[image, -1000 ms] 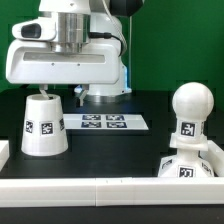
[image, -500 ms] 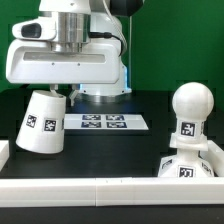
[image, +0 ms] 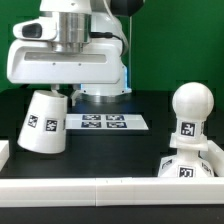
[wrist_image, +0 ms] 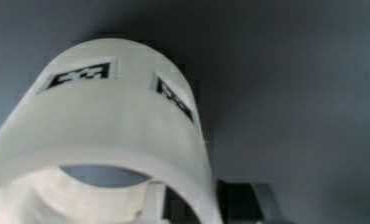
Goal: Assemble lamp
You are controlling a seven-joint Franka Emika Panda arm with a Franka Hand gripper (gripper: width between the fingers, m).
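Observation:
The white cone shade (image: 42, 124) stands tilted at the exterior view's left, its narrow top leaning right under my gripper (image: 52, 93). The gripper is shut on the shade's top rim, one finger inside and one outside. In the wrist view the shade (wrist_image: 120, 120) fills the left half of the picture, with its open top near my gripper (wrist_image: 200, 202) and a dark finger (wrist_image: 244, 198) outside the wall. The round bulb (image: 190, 108) stands upright on the sloped square base (image: 188, 164) at the exterior view's right.
The marker board (image: 104, 122) lies flat on the black table behind the shade. A white rail (image: 110, 190) runs along the front edge. The arm's large white body (image: 68, 55) hangs over the shade.
The shade went from standing flat to tilted, its base kicked toward the exterior view's left. Over the last half second it has barely moved.

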